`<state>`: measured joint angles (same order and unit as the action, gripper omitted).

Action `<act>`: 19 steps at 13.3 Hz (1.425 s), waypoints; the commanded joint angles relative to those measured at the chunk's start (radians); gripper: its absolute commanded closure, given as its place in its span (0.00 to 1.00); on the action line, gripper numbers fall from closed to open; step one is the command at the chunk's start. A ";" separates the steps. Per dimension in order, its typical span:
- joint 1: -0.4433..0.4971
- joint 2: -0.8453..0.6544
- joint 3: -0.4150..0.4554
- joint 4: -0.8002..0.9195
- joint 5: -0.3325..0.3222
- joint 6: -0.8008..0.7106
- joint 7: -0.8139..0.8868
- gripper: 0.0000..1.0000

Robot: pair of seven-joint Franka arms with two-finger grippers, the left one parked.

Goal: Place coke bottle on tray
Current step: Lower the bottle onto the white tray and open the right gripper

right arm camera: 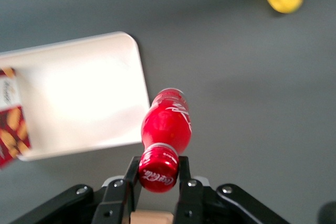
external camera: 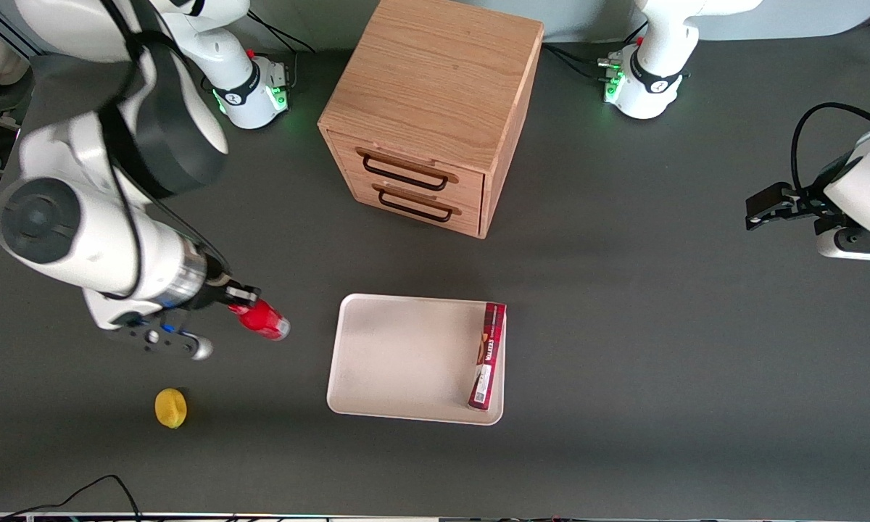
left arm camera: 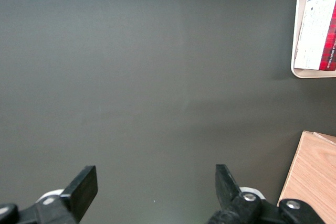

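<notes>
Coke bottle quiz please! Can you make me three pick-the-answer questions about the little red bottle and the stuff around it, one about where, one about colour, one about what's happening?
1. Where is the coke bottle?
A. In the gripper, above the table beside the tray
B. Lying in the tray
C. On top of the wooden drawer cabinet

2. What colour is the small round thing on the table, nearer the front camera than the bottle?
A. Blue
B. Yellow
C. Green

3. What is the gripper doing?
A. Hanging open with nothing in it
B. Pulling a drawer handle
C. Shut on the bottle's cap end

Answers:
1. A, the front view shows the bottle held off the tray's edge, not over it.
2. B, it shows bright yellow in both views.
3. C, the right wrist view shows the fingers pressing each side of the red cap.
</notes>
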<state>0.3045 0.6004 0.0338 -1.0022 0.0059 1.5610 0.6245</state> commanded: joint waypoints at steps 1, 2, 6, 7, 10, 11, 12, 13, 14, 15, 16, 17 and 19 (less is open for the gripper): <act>0.016 0.113 0.000 0.105 -0.009 0.107 0.096 1.00; 0.022 0.121 0.002 0.102 -0.007 0.144 0.101 1.00; 0.044 0.228 0.002 0.099 0.034 0.333 0.184 1.00; 0.059 0.245 0.000 0.099 0.032 0.346 0.201 1.00; 0.062 0.285 0.002 0.096 0.034 0.360 0.210 1.00; 0.065 0.300 0.000 0.096 0.034 0.360 0.212 1.00; 0.070 0.308 0.002 0.094 0.034 0.360 0.213 1.00; 0.071 0.308 0.000 0.087 0.034 0.360 0.222 1.00; 0.071 0.308 0.002 0.076 0.034 0.360 0.224 1.00; 0.074 0.308 0.000 0.073 0.034 0.360 0.224 1.00; 0.073 0.309 0.002 0.071 0.034 0.360 0.225 0.91; 0.073 0.308 0.000 0.071 0.034 0.360 0.224 0.40; 0.073 0.308 0.000 0.073 0.034 0.360 0.222 0.00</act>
<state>0.3666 0.9022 0.0429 -0.9532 0.0228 1.9246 0.8239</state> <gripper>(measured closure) 0.546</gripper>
